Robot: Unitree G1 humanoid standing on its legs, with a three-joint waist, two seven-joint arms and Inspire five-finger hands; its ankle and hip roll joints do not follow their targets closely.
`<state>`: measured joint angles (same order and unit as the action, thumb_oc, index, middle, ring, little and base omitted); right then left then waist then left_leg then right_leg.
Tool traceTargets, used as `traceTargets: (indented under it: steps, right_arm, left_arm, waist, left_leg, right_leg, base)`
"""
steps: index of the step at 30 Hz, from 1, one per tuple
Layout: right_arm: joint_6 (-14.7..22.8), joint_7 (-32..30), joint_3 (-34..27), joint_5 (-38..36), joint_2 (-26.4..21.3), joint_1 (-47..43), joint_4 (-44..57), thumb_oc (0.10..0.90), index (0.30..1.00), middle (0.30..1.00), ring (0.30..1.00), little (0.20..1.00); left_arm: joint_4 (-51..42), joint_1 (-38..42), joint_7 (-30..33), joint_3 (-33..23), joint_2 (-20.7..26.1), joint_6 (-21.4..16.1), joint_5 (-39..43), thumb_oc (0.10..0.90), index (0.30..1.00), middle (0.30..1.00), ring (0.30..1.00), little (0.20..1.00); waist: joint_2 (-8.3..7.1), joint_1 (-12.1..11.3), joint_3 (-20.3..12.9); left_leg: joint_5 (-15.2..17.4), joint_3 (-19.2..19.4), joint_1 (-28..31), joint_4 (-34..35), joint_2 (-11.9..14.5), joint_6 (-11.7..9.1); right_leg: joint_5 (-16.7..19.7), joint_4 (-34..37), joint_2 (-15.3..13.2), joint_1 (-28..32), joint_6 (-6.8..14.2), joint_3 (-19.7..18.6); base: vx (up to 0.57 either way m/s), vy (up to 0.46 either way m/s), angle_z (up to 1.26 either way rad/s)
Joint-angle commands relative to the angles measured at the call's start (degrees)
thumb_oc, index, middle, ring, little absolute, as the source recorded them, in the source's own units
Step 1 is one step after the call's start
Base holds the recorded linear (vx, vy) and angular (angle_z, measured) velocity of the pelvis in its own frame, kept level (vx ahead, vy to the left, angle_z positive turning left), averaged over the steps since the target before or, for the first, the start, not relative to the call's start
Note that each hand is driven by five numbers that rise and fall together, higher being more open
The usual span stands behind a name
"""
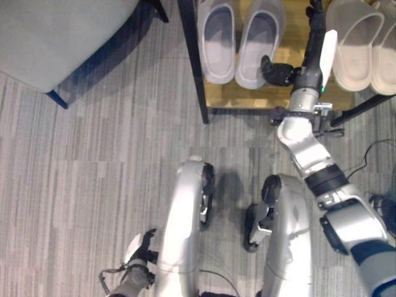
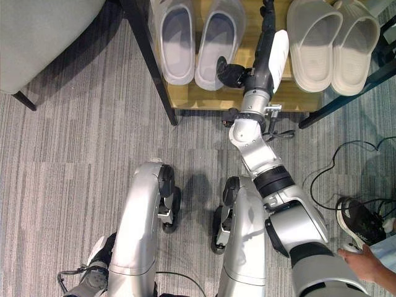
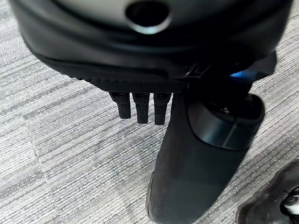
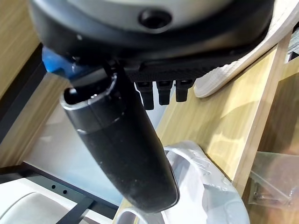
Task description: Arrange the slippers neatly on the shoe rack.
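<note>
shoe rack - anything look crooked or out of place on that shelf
Nothing stands out. The grey slippers and the beige slippers each sit as a side-by-side pair on the shoe rack. The right hand reaches in between the pairs, fingers straight and holding nothing.

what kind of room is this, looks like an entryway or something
Probably an indoor entryway or living area: a low wooden shoe rack holding a pale grey pair of slippers and a beige pair, grey striped carpet, and a grey upholstered seat alongside.
</note>
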<state>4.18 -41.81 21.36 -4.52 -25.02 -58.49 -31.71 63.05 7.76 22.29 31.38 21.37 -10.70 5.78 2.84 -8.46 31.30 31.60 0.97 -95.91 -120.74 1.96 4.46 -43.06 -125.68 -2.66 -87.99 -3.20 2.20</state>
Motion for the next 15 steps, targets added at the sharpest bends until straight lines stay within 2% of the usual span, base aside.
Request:
traceTargets:
  steps: [1,7,11,13,15]
  right_arm:
    - [3.87,-1.49,-0.67,4.88,-2.08,-7.46,10.27,0.800,0.900,0.900,0.900,0.900]
    - [3.42,0.09,0.70,7.41,-3.04,-7.37,12.77,0.800,0.900,0.900,0.900,0.900]
    - [0.77,0.25,1.48,11.09,-3.18,-8.19,12.30,0.800,0.900,0.900,0.900,0.900]
    - [-1.89,0.54,2.31,14.62,-3.59,-8.88,11.69,0.800,0.900,0.900,0.900,0.900]
    - [-2.56,0.62,2.40,15.26,-3.51,-8.79,11.01,0.800,0.900,0.900,0.900,0.900]
  left_arm:
    - [3.13,-4.60,2.13,4.13,-0.56,0.61,-1.38,0.800,0.900,0.900,0.900,0.900]
    - [3.27,-5.46,1.99,4.10,-0.26,0.76,-2.50,0.800,0.900,0.900,0.900,0.900]
    - [3.57,-5.59,2.12,3.68,-0.09,0.61,-2.44,0.800,0.900,0.900,0.900,0.900]
    - [3.26,-5.39,2.44,3.47,-0.15,0.61,-2.64,0.800,0.900,0.900,0.900,0.900]
    - [3.12,-5.44,2.44,3.36,-0.15,0.62,-2.48,0.800,0.900,0.900,0.900,0.900]
  waist:
    - [0.54,-2.02,-1.51]
    - [0.52,-2.05,-1.51]
    - [0.45,-1.97,-1.51]
    - [0.54,-1.94,-1.51]
    - [0.49,-1.91,-1.51]
  left_leg:
    - [15.22,-10.16,5.95,-6.60,-4.35,-2.13]
    - [15.32,-10.13,5.95,-6.67,-4.40,-2.20]
    - [15.35,-10.21,5.95,-6.81,-4.45,-2.28]
    - [15.43,-10.24,5.95,-6.77,-4.48,-2.28]
    - [15.52,-10.25,5.95,-6.79,-4.44,-2.25]
  right_leg:
    - [4.39,4.27,-2.84,-1.97,-2.69,-3.58]
    - [4.29,4.11,-2.84,-1.97,-2.69,-3.67]
    - [4.08,4.01,-2.78,-1.97,-2.79,-3.68]
    - [4.10,4.10,-2.82,-1.97,-2.81,-3.60]
    - [4.12,4.11,-2.80,-1.97,-2.84,-3.62]
  base:
    - [0.00,0.000,0.00]
    - [0.00,0.000,0.00]
    - [0.00,0.000,0.00]
    - [0.00,0.000,0.00]
    - [0.00,0.000,0.00]
